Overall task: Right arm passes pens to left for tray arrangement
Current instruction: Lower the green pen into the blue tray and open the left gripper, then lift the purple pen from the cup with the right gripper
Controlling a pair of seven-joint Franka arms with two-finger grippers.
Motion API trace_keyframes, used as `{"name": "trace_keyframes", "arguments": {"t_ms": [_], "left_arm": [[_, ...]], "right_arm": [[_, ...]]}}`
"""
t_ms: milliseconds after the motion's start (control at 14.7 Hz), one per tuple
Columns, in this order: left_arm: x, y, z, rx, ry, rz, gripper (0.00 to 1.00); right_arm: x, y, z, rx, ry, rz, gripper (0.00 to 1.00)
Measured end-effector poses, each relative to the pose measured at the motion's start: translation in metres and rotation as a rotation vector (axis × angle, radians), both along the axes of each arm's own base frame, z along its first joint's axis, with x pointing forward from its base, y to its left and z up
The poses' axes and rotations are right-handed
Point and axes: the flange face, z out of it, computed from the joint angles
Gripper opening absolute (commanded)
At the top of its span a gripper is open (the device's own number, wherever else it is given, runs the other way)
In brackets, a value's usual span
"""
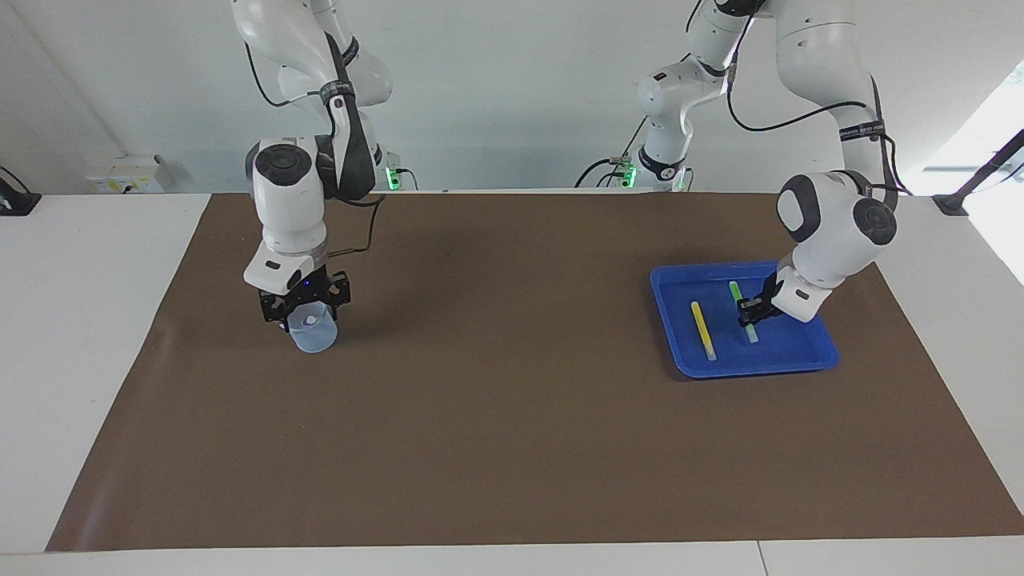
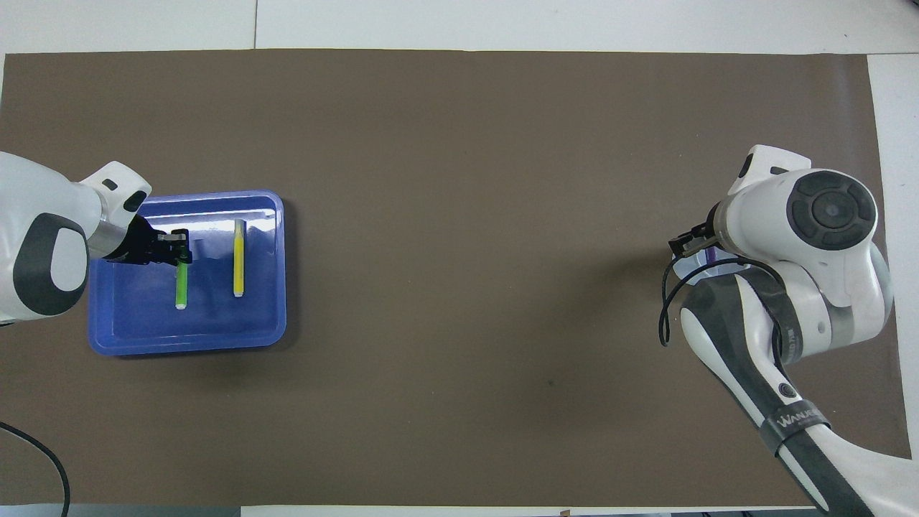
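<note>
Left hand (image 1: pixel 750 312) low inside the blue tray (image 1: pixel 816 352), clamped on the green pen (image 1: pixel 740 306), yellow pen (image 1: pixel 703 330) lying beside it in the tray, right hand (image 1: pixel 304 302) at the cup (image 1: pixel 316 336) well apart from the tray, purple pen (image 2: pixel 709 253) inside, finger spread unclear.

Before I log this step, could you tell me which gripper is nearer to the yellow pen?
Left. The left gripper is over the tray, gripping the green pen beside the yellow pen. The right gripper is down at the cup, toward the right arm's end of the table.
</note>
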Motion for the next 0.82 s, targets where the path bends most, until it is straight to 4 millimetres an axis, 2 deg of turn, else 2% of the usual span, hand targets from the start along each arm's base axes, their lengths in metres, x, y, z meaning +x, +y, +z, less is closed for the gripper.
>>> {"name": "trace_keyframes", "arguments": {"t_ms": [68,408,476,544,816], "left_arm": [[0.0000,0.0001,-0.0001,0.000,0.000,-0.002,1.00],[-0.0001,0.0039,-0.0003,0.001,0.000,0.004,1.00],[-0.0001,0.0041,-0.0003,0.001,0.000,0.004,1.00],[-0.0001,0.0042,-0.0003,0.001,0.000,0.004,1.00],[0.0000,0.0043,-0.0001,0.001,-0.001,0.004,1.00]], "right_arm": [[-0.0002,0.0000,0.0006,0.000,-0.001,0.000,0.43],[-0.0014,-0.0004,0.0000,0.000,0.001,0.000,0.29],[-0.0015,-0.0004,-0.0001,0.000,0.001,-0.001,0.21],[-0.0015,-0.0004,0.0000,0.000,0.001,-0.001,0.01],[-0.0014,-0.0010,0.0010,0.000,-0.001,-0.002,0.00]]}}
